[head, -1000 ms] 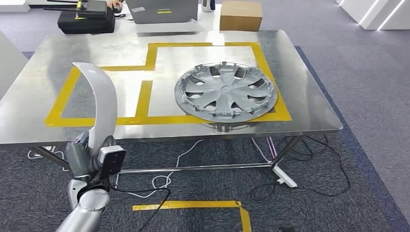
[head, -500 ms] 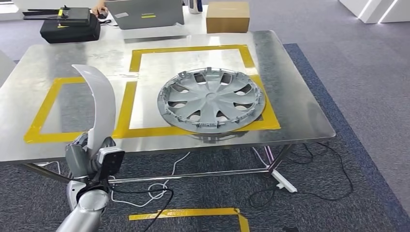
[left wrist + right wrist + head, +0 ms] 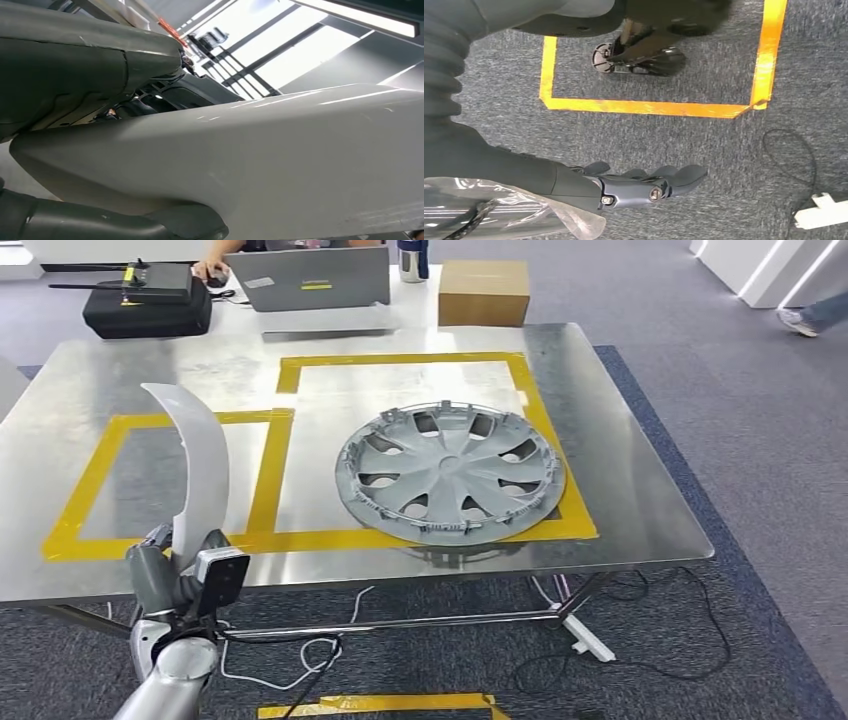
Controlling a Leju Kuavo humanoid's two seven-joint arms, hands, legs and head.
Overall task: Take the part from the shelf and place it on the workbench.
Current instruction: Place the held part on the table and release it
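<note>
Item: curved white part point(image 3: 195, 465), held upright in our left hand point(image 3: 170, 575) at the workbench point(image 3: 640, 510) near edge; bench view has shifted, so we are repositioning. Right hand point(image 3: 644, 185) hangs open, empty. Placement pending.

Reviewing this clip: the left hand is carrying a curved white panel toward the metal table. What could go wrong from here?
1. The left hand grips the curved white panel only at its lower end, so the tall part could tip or slip as it goes down.
2. The hand sits at the table edge; the panel may catch that edge.
3. The hubcap fills the right yellow box; a drift that way could hit it.
</note>
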